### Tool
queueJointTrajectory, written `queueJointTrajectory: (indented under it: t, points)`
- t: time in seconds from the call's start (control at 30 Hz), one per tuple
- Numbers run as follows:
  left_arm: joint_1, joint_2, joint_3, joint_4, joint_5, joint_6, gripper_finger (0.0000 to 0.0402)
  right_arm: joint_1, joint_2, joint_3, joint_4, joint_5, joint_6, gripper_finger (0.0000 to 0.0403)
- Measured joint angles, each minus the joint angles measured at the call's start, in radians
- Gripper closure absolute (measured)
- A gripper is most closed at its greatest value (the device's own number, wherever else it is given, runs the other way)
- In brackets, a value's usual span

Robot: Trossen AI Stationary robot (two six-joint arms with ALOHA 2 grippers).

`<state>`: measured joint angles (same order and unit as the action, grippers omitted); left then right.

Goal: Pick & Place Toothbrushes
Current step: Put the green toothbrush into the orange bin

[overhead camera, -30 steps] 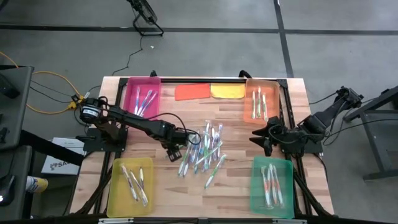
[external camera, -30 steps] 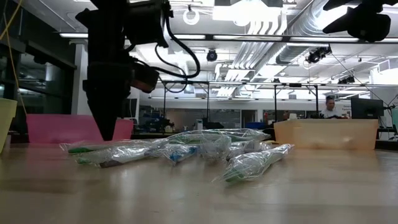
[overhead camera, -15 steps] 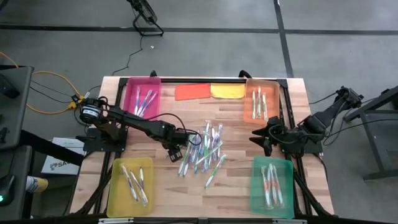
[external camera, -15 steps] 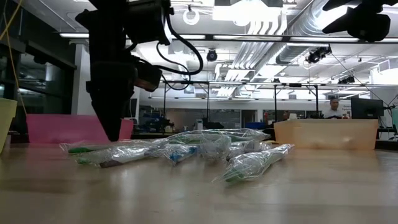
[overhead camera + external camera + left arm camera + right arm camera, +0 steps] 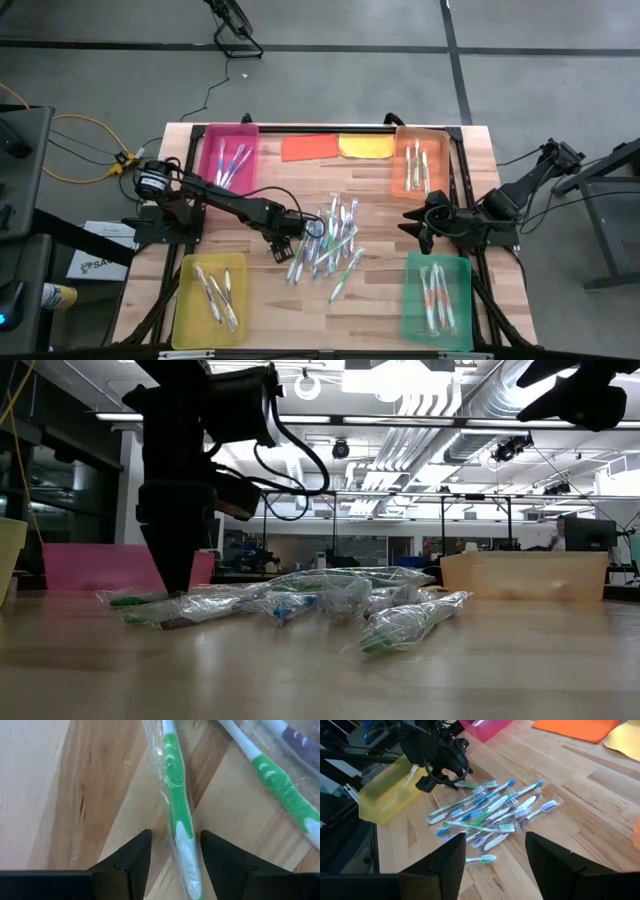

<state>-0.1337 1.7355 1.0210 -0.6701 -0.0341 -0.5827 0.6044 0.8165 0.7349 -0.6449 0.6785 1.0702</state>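
Left gripper (image 5: 283,240) has dropped a bit lower onto the left edge of the toothbrushes (image 5: 330,245) pile since a second ago, and now its fingers (image 5: 131,862) sit spread on the wood with a wrapped green-and-white toothbrush (image 5: 179,820) lying between them, not clamped yet. Most of the brushes are heaped loose mid-table (image 5: 380,190), with a few already sorted into the pink tray (image 5: 212,142), yellow tray (image 5: 184,300), orange tray (image 5: 440,160) and green tray (image 5: 412,310). Right gripper (image 5: 418,226) just hangs near the table's right side between the orange and green trays, fingers (image 5: 451,857) apart and holding nothing.
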Motion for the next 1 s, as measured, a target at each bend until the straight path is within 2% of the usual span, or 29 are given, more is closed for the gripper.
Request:
queueJointTrajectory:
  t: [0.2, 0.57, 0.83, 1.0]
  points:
    - [0.001, 0.001, 0.0, -0.004, -0.024, -0.014, 0.025, 0.0, 0.0, 0.0, 0.003, 0.0, -0.001, 0.0204]
    - [0.002, 0.002, 0.0, -0.013, -0.013, 0.009, 0.0384, 0.0, 0.0, 0.0, -0.002, 0.0, -0.018, 0.0204]
    - [0.003, -0.02, -0.003, -0.014, -0.01, 0.03, 0.039, 0.0, -0.001, 0.0, -0.002, -0.006, -0.025, 0.0204]
    - [0.026, -0.082, -0.004, -0.029, -0.064, 0.019, 0.0391, 0.0, -0.001, 0.0, -0.003, -0.008, -0.029, 0.0204]
